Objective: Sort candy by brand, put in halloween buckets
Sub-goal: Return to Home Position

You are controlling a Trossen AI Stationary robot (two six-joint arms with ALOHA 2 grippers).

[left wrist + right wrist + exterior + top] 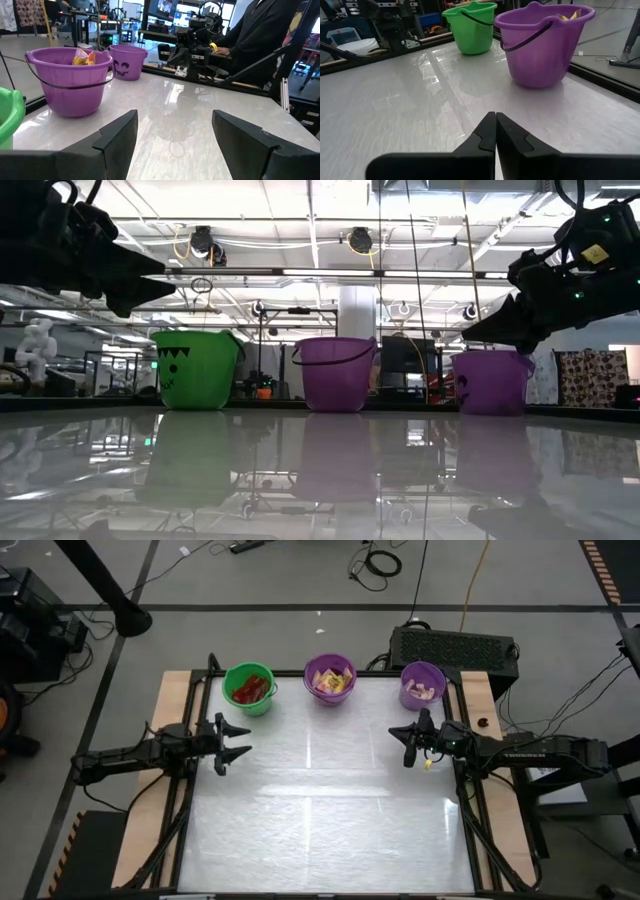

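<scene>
Candy [250,690], flat wrappers, inside round plastic green bucket [195,385], purple bucket [335,377], lavender bucket [490,387], glossy surface [320,815], left pincer [175,122] apart, right pincer [495,116] together

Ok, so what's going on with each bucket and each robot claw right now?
Green bucket: upright, red candy inside.
Middle purple bucket: upright, yellow candy inside.
Right purple bucket: upright, pale candy inside.
Left gripper: open, empty, raised above the table at its left side.
Right gripper: shut, empty, raised at the right side.
</scene>
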